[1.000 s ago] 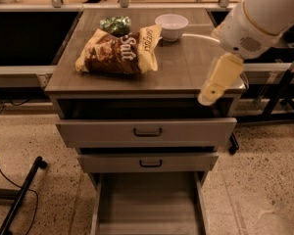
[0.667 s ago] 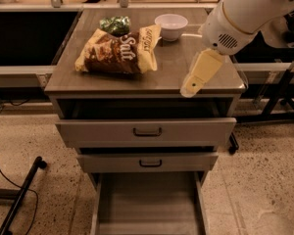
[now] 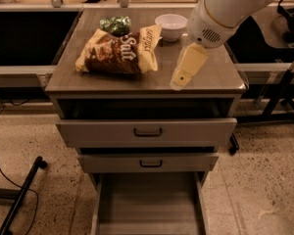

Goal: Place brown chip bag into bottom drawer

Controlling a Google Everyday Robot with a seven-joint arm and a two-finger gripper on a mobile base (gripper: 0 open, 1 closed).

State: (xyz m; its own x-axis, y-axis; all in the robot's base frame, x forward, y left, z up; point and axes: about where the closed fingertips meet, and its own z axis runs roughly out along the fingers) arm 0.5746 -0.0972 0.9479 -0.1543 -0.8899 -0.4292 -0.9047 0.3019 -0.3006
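My gripper (image 3: 179, 83) has swung left over the last second, from the right edge of the cabinet top (image 3: 213, 80) toward the middle. It hangs well above the surface, right of the brown chip bag (image 3: 116, 53), not touching it. It holds nothing; can't tell whether it's spread or closed. The bag lies flat at left-centre, ungrasped. The bottom drawer (image 3: 147, 207) is already pulled out, so I judge this the approach. Readable: white "Salt"; the print on the yellow flap isn't legible.
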